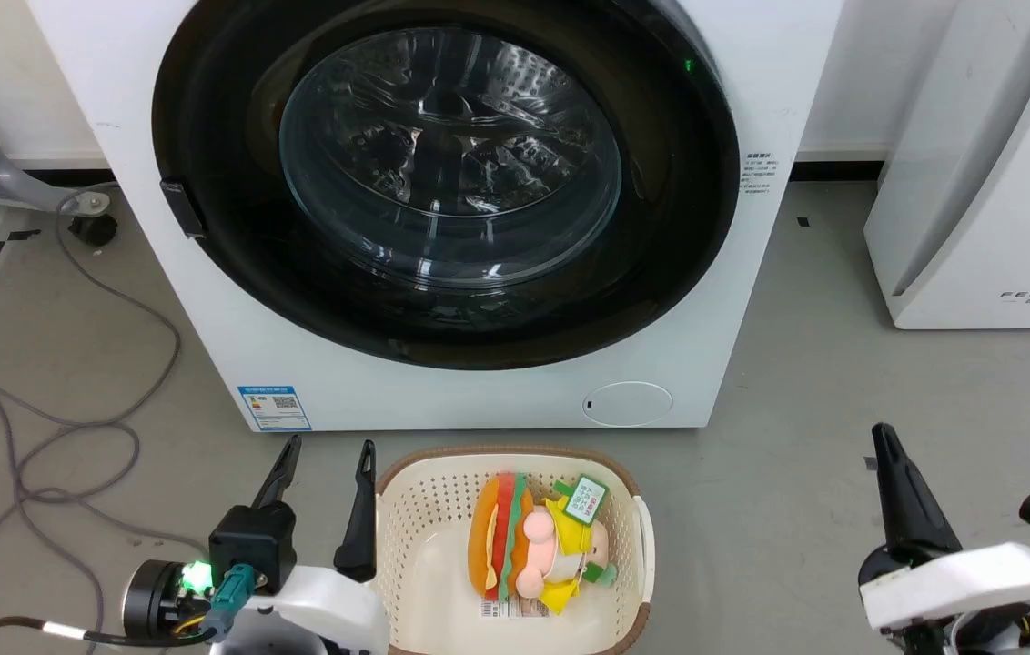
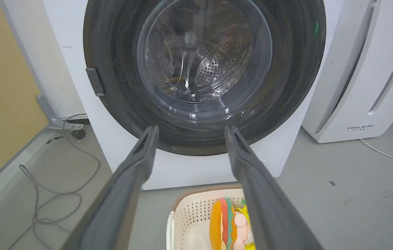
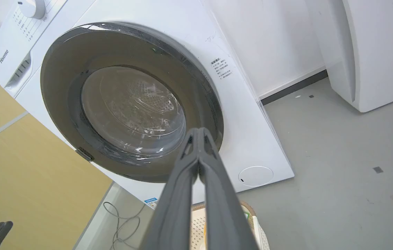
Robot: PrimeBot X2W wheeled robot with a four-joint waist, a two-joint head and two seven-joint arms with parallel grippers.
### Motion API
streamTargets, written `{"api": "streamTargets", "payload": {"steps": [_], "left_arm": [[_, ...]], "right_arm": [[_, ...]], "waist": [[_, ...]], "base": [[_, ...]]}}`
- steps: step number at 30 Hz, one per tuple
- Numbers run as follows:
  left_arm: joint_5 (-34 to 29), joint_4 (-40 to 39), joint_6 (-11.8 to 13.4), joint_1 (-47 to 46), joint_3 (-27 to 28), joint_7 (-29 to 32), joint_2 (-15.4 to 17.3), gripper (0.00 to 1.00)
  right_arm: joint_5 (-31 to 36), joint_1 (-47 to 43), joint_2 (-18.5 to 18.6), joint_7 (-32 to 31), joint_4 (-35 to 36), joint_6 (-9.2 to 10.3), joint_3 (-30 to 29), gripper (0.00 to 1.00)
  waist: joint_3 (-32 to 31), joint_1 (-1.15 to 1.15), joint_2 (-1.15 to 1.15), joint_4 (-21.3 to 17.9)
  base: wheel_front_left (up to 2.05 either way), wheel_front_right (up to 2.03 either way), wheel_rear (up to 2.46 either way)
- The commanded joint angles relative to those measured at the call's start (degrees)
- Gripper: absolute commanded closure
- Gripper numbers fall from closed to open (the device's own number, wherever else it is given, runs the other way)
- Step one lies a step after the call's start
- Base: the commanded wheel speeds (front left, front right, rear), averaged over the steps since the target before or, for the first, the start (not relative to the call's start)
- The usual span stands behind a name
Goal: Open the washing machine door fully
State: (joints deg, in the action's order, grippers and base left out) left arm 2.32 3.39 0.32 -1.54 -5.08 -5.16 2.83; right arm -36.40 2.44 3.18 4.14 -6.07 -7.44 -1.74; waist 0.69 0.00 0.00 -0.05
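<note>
Door: the door [image 1: 447, 182] is shut, lying flush against the front of the washing machine [image 1: 442, 400], its glass window in the middle of the black ring.
Door facing: its flat face points straight out at the robot; being round, it has no long axis of its own.
Grab point: a small dark tab [image 1: 183, 207] sits on the door's rim on the robot's left side, its long axis close to upright. I judge this to be the handle side, so the hinge would be on the right and the door would swing out towards the robot's right.
Left pincer: the left pincer [image 1: 329, 450] is open wide and holds nothing, its fingers pointing at the machine; in the left wrist view it frames the lower part of the door.
Right pincer: the right pincer [image 3: 198, 130] is pressed closed with nothing between its fingers, low at the robot's right and well apart from the door.
Key relation: the tab lies ahead of, above and a little left of the left pincer, which is the nearer arm by a good margin.
In the way: a basket [image 1: 406, 482] with a toy [image 1: 533, 546] stands on the floor just in front of the machine, beside the left pincer.
Stage: the door has not yet been touched.
</note>
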Motion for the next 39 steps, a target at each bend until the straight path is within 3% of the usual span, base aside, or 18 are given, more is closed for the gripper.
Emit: {"api": "streamTargets", "payload": {"steps": [1, 14, 39], "left_arm": [[0.28, 0.22, 0.08, -1.2, -0.39, -0.54, 0.03, 0.0], [0.73, 0.71, 0.08, -2.75, -2.06, -2.1, 0.03, 0.0], [2.12, 0.74, 0.42, -7.63, -6.84, -5.09, 0.04, 0.0]], "right_arm": [[-2.14, 1.32, -0.06, 0.13, -0.58, -0.03, -0.16, 1.0], [-13.44, 11.06, 3.9, 0.03, -6.91, -0.03, 0.69, 1.0], [-29.54, 42.16, 12.01, -2.06, -33.08, -0.04, 6.44, 1.0]], "waist": [[0.08, 0.0, 0.0, 0.0], [1.48, 0.0, 0.0, 0.23], [7.12, 0.0, 0.0, 2.96]], "base": [[0.0, 0.0, 0.0], [0.0, 0.0, 0.0], [0.0, 0.0, 0.0]]}}
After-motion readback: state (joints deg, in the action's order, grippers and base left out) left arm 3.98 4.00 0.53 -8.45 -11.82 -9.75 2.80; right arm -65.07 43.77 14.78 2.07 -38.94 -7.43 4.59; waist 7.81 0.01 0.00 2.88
